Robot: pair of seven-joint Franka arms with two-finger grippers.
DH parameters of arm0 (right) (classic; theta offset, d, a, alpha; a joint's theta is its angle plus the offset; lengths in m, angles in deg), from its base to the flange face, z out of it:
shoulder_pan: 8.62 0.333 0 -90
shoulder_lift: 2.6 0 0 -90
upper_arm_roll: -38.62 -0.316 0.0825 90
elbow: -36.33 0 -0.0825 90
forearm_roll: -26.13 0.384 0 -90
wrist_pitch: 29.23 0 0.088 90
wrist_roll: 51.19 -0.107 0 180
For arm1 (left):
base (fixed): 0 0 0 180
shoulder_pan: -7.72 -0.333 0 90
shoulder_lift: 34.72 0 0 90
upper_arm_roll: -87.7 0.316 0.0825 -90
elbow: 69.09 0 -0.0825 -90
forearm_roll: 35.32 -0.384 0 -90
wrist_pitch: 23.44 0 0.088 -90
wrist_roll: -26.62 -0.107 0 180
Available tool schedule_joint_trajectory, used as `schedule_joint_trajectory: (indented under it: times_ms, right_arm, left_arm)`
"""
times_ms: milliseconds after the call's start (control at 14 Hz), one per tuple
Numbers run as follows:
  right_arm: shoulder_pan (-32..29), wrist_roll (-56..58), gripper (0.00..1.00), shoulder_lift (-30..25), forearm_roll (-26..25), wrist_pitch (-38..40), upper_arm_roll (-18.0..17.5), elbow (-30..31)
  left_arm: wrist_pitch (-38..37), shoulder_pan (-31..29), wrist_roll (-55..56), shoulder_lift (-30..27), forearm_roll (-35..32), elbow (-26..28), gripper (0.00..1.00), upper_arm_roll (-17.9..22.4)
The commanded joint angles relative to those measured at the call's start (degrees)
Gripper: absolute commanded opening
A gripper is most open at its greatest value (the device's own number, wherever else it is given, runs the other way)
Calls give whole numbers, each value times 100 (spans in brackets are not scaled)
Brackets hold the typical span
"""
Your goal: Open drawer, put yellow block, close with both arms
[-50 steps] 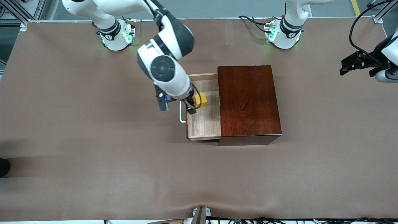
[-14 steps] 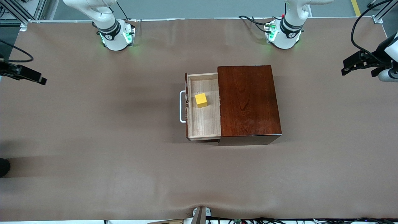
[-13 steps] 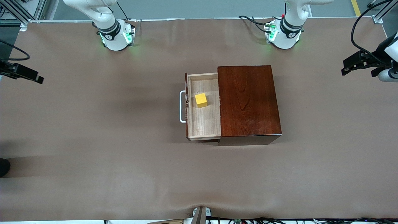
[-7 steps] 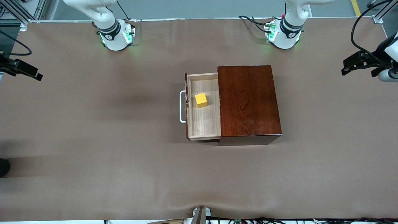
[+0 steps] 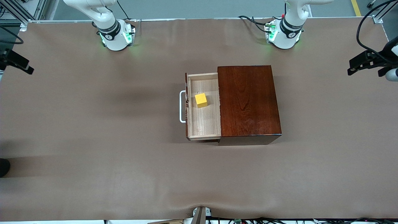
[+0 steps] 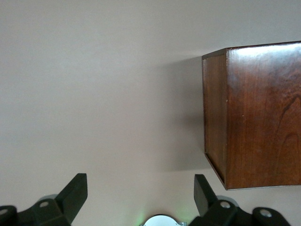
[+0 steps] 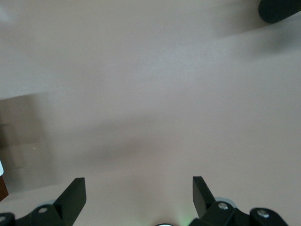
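The drawer (image 5: pixel 203 107) stands pulled out of the dark mahogany box (image 5: pixel 248 101), toward the right arm's end of the table, its white handle (image 5: pixel 181 106) in front. The yellow block (image 5: pixel 201 100) lies inside the drawer's pale tray. My right gripper (image 5: pixel 18 62) is open and empty, up over the table's edge at the right arm's end; its wrist view shows mostly bare table (image 7: pixel 141 94). My left gripper (image 5: pixel 362 62) is open and empty over the table's edge at the left arm's end; its wrist view shows the box's corner (image 6: pixel 254 113).
The brown table cover (image 5: pixel 93 140) stretches all round the box. The two green-lit arm bases (image 5: pixel 116 34) (image 5: pixel 281 34) stand at the table's edge farthest from the front camera. A dark object (image 5: pixel 3 167) pokes in at the right arm's end.
My right gripper let the yellow block go in the drawer and drew away to the table's edge at the right arm's end. My left gripper shifted slightly outward. The drawer stays open.
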Motion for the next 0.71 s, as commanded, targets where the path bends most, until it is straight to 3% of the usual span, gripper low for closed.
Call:
schedule_joint_trajectory:
  times_ms: [0, 285, 641]
  right_arm:
    - [-119, 88, 100, 97, -101, 118, -89, -169]
    - [-76, 79, 100, 97, -119, 127, -89, -143]
    - [-5, 105, 100, 88, -172, 109, -106, -134]
  left_arm:
    - [-24, -49, -31, -79, -99, -24, 100, -48]
    - [-33, -14, 110, -79, -99, -24, 100, -127]
    - [-243, 285, 145, -220, -91, 2, 100, 110]
